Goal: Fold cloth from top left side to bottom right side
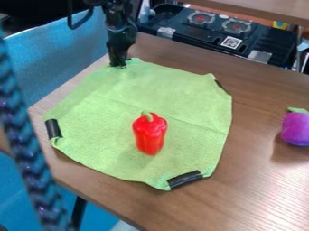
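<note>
I'd pinch this green fabric cloth (102,126), likely limp, by its top corner (138,64); jaws apart or together, I can't tell.

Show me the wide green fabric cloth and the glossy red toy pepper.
Wide green fabric cloth (111,119), camera view: bare area beside pepper.
Glossy red toy pepper (149,135), camera view: body's middle.

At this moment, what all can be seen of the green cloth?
The light green cloth looks finely textured. It lies spread on the brown table, not folded over, with a faint crease across it and a curled edge near the left corner. Black strips sit at its left, bottom and right corners. A red pepper rests on it. The pincer is at its top corner; its grip is unclear.
</note>
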